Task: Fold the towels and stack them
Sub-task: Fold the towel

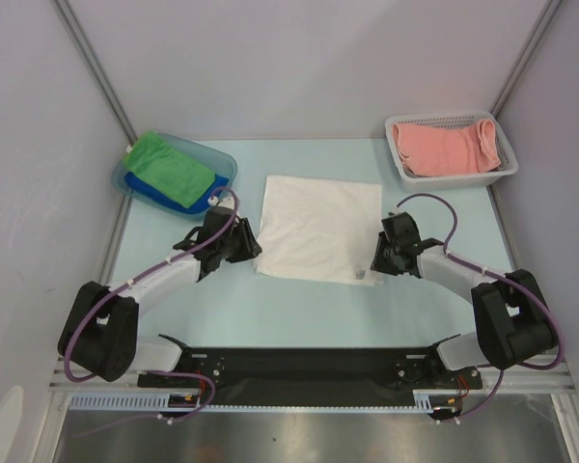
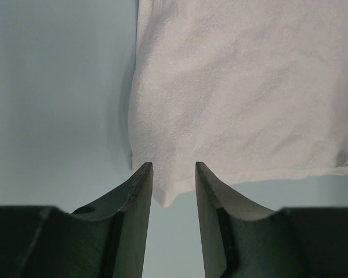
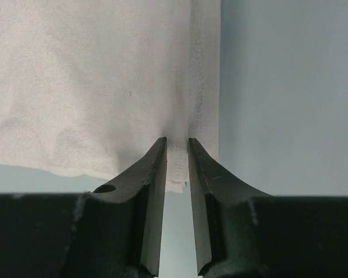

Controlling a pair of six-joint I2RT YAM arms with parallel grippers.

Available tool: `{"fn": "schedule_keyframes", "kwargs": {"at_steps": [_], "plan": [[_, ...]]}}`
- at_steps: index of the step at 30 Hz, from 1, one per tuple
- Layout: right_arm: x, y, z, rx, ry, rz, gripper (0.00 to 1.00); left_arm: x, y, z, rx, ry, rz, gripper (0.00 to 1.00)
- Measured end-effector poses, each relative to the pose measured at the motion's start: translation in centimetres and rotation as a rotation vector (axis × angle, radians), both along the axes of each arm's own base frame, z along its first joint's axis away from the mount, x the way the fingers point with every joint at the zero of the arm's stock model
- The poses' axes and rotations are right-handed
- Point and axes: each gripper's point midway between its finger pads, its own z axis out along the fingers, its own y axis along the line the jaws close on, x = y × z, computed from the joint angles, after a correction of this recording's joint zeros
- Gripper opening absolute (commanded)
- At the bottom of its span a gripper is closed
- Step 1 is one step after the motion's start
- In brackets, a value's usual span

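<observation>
Four towels show: one white towel (image 1: 318,227), plain, lightly creased and spread flat mid-table (image 1: 299,309); one green towel (image 1: 169,164) folded atop one blue towel (image 1: 195,196) in the tray (image 1: 224,161) at the back left corner; and one pink towel (image 1: 444,149), possibly two, bunched in the basket (image 1: 442,120) at the back right corner. The left gripper (image 2: 174,165) straddles the white towel's near left corner, jaws apart and unclenched. The right gripper (image 3: 177,139) is closing on its near right edge.

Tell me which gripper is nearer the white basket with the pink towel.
Right. The right gripper is at the white towel's near right corner, with the basket beyond it, far right. The left gripper is at the towel's near left corner, farther off.
</observation>
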Motion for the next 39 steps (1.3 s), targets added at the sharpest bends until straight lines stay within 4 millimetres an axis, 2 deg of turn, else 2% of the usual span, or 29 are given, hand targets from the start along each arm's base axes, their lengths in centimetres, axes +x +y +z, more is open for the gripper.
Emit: {"fn": "schedule_keyframes", "kwargs": {"at_steps": [5, 12, 18, 28, 34, 39], "plan": [[0.0, 0.0, 0.0, 0.000, 0.000, 0.000, 0.22, 0.0, 0.0, -0.1, 0.002, 0.003, -0.001, 0.40], [0.0, 0.0, 0.0, 0.003, 0.002, -0.006, 0.06, 0.0, 0.0, -0.1, 0.002, 0.004, -0.001, 0.40], [-0.1, -0.1, 0.6, 0.000, 0.000, -0.008, 0.00, 0.0, 0.0, -0.1, 0.007, 0.001, -0.006, 0.41], [0.6, -0.7, 4.3, -0.016, -0.077, -0.017, 0.00, 0.2, -0.1, 0.1, 0.004, -0.004, -0.007, 0.40], [0.6, -1.4, 3.9, -0.035, -0.067, -0.030, 0.00, 0.2, -0.1, 0.0, 0.004, 0.001, -0.010, 0.40], [0.0, -2.3, 2.5, -0.056, -0.034, -0.041, 0.00, 0.1, -0.1, -0.3, 0.008, 0.011, -0.010, 0.41]]}}
